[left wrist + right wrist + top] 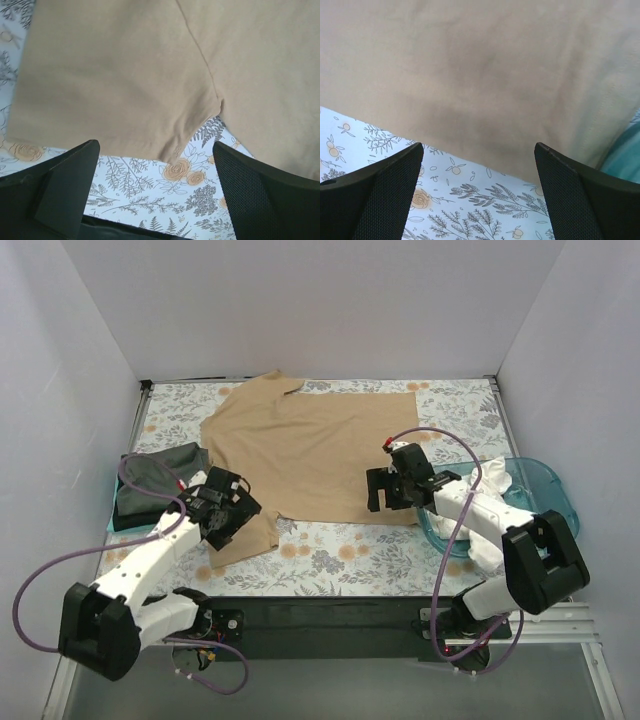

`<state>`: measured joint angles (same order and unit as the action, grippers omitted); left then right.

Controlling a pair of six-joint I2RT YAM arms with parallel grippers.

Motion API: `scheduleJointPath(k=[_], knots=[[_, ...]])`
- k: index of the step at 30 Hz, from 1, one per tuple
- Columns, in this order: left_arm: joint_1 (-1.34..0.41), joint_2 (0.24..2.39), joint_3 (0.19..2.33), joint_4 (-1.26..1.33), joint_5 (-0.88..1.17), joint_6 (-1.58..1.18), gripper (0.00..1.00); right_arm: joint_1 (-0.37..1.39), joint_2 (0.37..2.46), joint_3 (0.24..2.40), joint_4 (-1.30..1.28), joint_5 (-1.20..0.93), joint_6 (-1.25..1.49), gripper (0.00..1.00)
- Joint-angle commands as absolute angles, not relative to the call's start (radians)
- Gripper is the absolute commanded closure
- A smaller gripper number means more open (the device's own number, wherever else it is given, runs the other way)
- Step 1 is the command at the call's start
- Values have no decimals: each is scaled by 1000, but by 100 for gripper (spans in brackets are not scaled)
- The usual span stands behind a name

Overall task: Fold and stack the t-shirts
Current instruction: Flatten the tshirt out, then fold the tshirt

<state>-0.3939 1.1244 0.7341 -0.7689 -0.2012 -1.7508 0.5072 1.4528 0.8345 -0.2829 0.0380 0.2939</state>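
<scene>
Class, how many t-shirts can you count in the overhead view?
3 at least: a tan t-shirt spread flat mid-table, a dark grey-green t-shirt lying at the left edge, and white cloth bunched in the teal tub, which may hide more.

One high overview, two close wrist cameras
From above and behind the rig I look down; the left wrist camera sits close over the tan t-shirt (310, 450) at its near-left sleeve, the right over its near-right hem, both patches in my overview
</scene>
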Motion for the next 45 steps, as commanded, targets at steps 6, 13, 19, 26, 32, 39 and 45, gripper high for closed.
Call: scheduleJointPath(k=[6,13,19,26,32,39,45], knots=[[-407,962,667,-1015,-311,-1942,3,466,1328,704,-280,251,344,2],[-407,982,640,-1068,-324,-2089,4,459,1258,701,-324,240,296,2],[-407,1020,591,-1086,-362,-2181,8,475,1218,710,-299,112,210,2],[-407,1091,506,-951,-347,-2186,26,532,1241,736,-301,69,75,2],[-403,1228,558,-888,-402,-2181,46,702,1295,773,-305,198,-61,2],[-362,1292,583,-824,-417,-2122,81,752,1285,772,-293,282,-136,2],[-347,1209,609,-861,-491,-2092,100,753,1353,775,-320,308,-219,2]])
